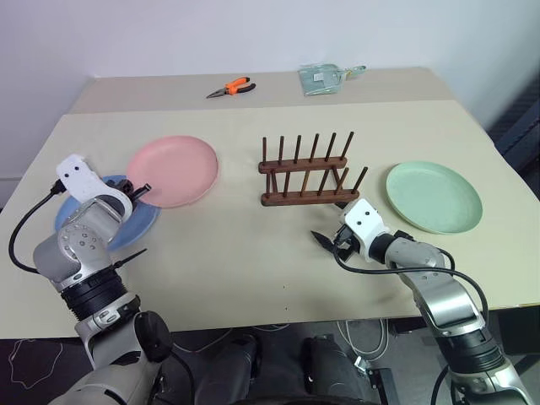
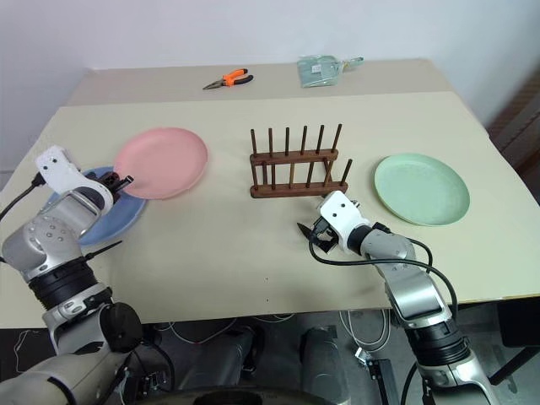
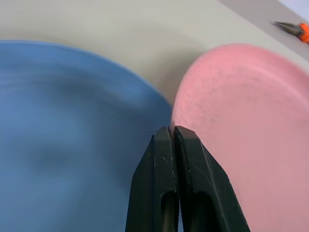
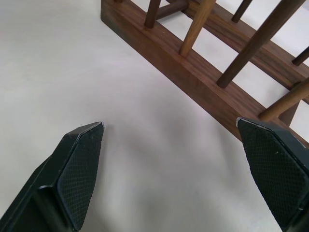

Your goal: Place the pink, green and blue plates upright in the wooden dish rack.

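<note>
Beige table (image 1: 253, 245), wide and flat, filled most of the head views, w/ a plain white wall behind it.

Three round matte plastic plates of equal size lay flat on it. Pale pink plate (image 1: 175, 170) sat left of centre. Light blue plate (image 1: 139, 226) lay nearer the front-left edge, partly hidden by the left arm; in the left wrist view the pink rim met the blue rim, whether overlapping or just touching I couldn't tell. Pale mint green plate (image 1: 434, 196) lay on the right side, well apart from the other two.

Small dark brown wooden dish rack (image 1: 308, 173) stood near the table's middle, betw. the pink and green plates: two parallel base bars, each w/ a row of thin upright pegs, no plate in it.

Right gripper (image 1: 327, 239) hung low over the table just in front of the rack's right end, jaws spread wide w/ nothing betw. them; the right wrist view showed both black textured pads (image 4: 82, 174) far apart, bare table betw. them and the rack's near bar beyond.

Left gripper (image 3: 174, 133) was at the spot where the pink and blue rims met, black fingers (image 3: 159, 164) pressed together; tips sat at the pink plate's edge, but whether the rim was pinched I couldn't tell.

Far back: a clear plastic packet w/ greenish contents (image 1: 325, 78), and smallest, orange-handled pliers (image 1: 232, 87), both on the rear strip of the table.
</note>
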Controlling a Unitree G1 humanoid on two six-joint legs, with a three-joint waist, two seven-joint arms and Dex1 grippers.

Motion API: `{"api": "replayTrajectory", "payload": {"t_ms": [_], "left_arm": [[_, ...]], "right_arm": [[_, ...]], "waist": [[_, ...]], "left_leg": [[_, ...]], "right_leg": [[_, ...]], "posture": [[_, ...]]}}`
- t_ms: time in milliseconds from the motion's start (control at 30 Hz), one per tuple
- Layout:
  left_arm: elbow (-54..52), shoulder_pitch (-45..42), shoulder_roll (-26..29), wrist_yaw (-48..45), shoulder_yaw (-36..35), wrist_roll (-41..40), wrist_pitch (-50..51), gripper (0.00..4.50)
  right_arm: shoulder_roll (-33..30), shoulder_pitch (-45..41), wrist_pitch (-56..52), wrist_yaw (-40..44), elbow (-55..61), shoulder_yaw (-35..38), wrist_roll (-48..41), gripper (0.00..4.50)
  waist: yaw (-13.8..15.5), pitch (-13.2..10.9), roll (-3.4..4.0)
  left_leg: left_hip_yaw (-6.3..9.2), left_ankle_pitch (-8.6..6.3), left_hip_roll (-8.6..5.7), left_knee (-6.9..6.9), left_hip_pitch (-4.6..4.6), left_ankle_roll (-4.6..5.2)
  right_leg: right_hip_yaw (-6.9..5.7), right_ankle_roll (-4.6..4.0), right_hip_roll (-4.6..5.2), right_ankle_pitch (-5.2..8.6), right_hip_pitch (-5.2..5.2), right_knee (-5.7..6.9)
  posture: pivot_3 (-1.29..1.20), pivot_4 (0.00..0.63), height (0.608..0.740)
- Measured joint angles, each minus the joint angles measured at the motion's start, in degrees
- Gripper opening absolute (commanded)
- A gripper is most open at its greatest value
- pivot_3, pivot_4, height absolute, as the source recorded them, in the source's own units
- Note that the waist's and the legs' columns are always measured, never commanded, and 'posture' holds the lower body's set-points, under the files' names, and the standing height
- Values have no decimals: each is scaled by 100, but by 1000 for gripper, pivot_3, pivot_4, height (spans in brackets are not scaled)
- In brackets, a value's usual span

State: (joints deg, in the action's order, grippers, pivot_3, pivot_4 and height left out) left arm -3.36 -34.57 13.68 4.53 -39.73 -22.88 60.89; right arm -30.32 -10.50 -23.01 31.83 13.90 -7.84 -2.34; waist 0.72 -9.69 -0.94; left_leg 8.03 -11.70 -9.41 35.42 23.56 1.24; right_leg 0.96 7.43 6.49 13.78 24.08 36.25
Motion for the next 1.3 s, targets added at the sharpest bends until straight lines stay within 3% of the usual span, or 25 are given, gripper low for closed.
{"api": "replayTrajectory", "payload": {"t_ms": [33,133,300,700,1033,1100,1267,1300], "left_arm": [[0,1,11,-11,60,-11,-14,53],[0,4,38,-43,174,-33,-127,1009],[-34,81,215,-117,351,-35,-196,3432],[-99,126,311,-206,753,-66,-142,3432],[653,-318,22,145,606,-208,13,3432],[727,-358,-32,208,507,-292,37,2639],[768,-423,-30,295,390,-403,70,174],[769,-424,-26,294,387,-429,96,29]], "right_arm": [[0,3,0,-3,0,0,1,4500],[0,5,0,-14,0,0,12,4500],[0,8,6,-19,0,0,49,4500],[5,-100,87,5,-43,-15,117,4500],[9,-86,118,-25,-62,-14,166,4500],[8,-54,119,-50,-60,-14,172,4500],[8,-16,119,-73,-59,-14,209,4500],[8,-12,119,-78,-59,-13,210,4500]], "waist": [[-1,0,0],[-3,0,0],[0,0,0],[2,0,0],[1,0,0],[-1,0,0],[2,0,0],[3,0,0]], "left_leg": [[0,0,0,0,0,0],[0,0,0,0,0,0],[0,0,0,-1,0,0],[0,0,0,-1,0,0],[0,0,0,-1,0,0],[0,0,0,-1,0,0],[0,1,0,-1,0,-1],[0,1,0,-1,0,-1]], "right_leg": [[0,0,0,0,0,0],[2,0,0,0,1,0],[2,0,0,0,1,0],[2,-1,0,0,1,0],[2,0,0,0,1,0],[2,0,2,0,1,0],[2,0,1,0,0,0],[2,0,1,0,0,0]], "posture": [[0,150,719],[0,150,719],[0,150,719],[0,150,719],[0,150,719],[0,150,719],[0,150,719],[0,150,719]]}}
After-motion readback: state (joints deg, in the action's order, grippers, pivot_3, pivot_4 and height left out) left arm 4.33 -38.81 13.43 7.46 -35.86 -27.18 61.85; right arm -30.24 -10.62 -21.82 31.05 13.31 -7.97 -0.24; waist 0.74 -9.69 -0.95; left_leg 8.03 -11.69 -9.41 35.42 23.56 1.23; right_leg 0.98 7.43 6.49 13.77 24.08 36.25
